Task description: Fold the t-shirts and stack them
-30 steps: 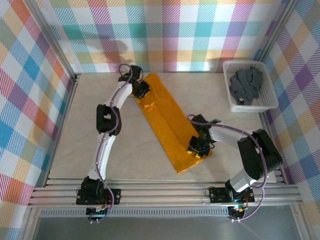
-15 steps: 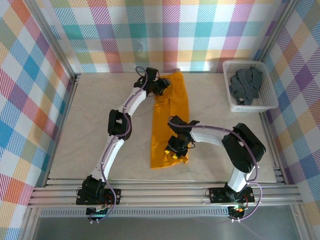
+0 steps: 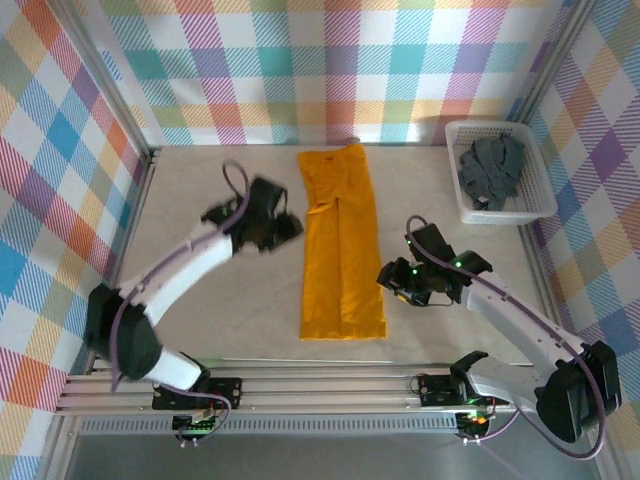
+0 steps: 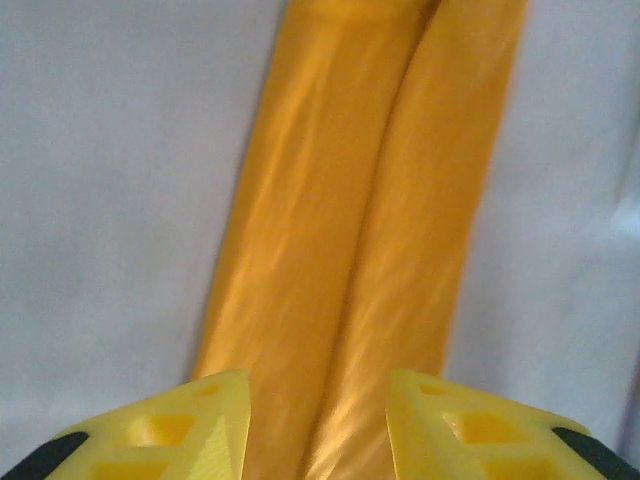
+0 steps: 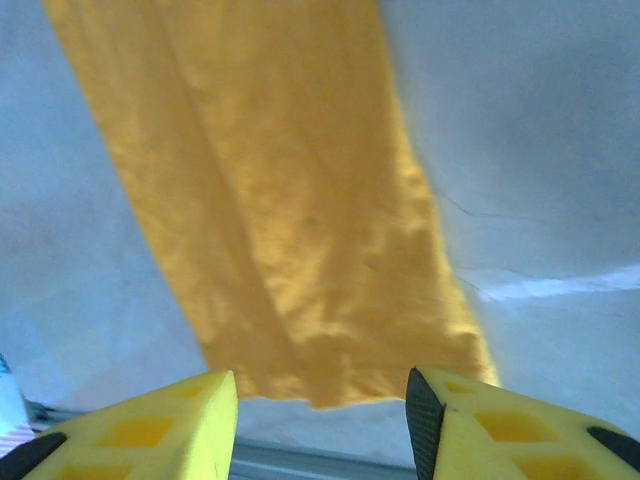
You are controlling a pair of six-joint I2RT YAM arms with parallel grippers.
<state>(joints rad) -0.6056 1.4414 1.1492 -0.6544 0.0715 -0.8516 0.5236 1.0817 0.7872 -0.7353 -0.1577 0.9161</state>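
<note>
Now the orange-yellow pair of trousers lies flat on the table as a long narrow strip. Its long axis runs straight away from the arm bases, with one short end near the far wall and the other close to the near edge.

The left gripper hovers just beside the strip's left edge, about level with its middle. Its fingers are spread and hold nothing, and its wrist view looks along the cloth between the two yellow tips. The right gripper sits just off the right edge, closer to the near end. It too is parted and empty, with the near hem of the trousers ahead of it.

The strip therefore lies between the two pincers, each facing inward across it. A fold across its length probably comes next, and the right arm looks better placed for the near hem (the left would have to reach back).

The dark grey t-shirt is heaped in the white basket at the far right, well apart from the strip. Nothing lies across the strip or between it and either gripper.
</note>
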